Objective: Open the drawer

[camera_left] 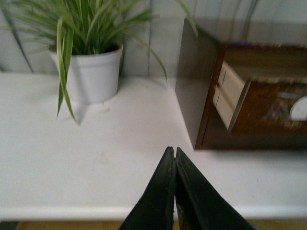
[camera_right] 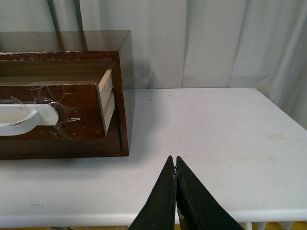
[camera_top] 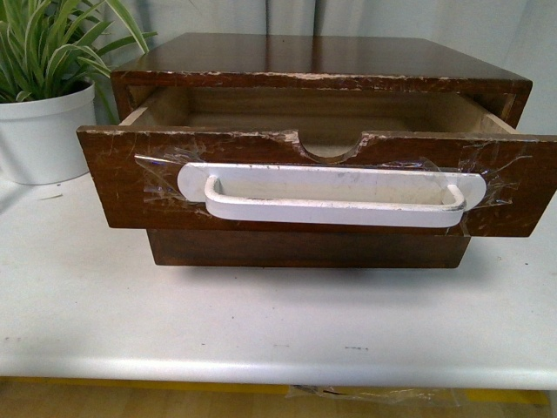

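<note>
On a white tabletop [camera_top: 261, 322] before pale curtains, beside a potted plant [camera_top: 43, 96], the dark wooden drawer [camera_top: 322, 187] with its taped white bar handle [camera_top: 335, 196] stands pulled well out of its cabinet [camera_top: 322, 57], while the left gripper [camera_left: 174, 152] and right gripper [camera_right: 174, 160] hover over the table's front edge on either side, jaws pressed together, holding and touching nothing.

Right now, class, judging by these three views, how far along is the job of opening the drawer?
Done: the drawer stands pulled well out of its cabinet, its inside showing behind the white handle. In hand: nothing; the left pincer and right pincer are both shut, empty, and off to the sides over the table. Left: seemingly nothing, unless it must open further.
</note>
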